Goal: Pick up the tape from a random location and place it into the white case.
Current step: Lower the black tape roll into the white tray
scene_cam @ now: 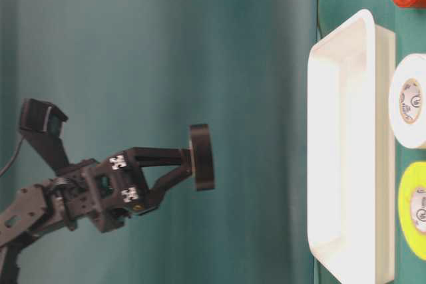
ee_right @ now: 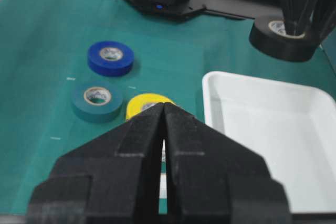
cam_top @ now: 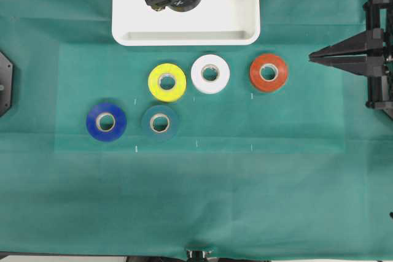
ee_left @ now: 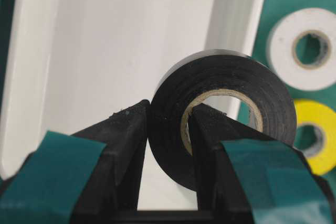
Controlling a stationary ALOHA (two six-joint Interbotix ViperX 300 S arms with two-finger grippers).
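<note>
Left pincer (ee_left: 169, 129) clamped on tape (ee_left: 220, 114): one finger through core, other against outer wall. Tape held in air above white case (ee_left: 105, 51), not touching it. Beyond case rim: white roll (ee_left: 304, 48), yellow roll (ee_left: 315, 135) on surface. Right pincer (ee_right: 163, 109) closed, empty, well apart.

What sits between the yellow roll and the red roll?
The white roll, in the overhead view: it lies right of the yellow roll and left of the red roll, touching neither.
</note>
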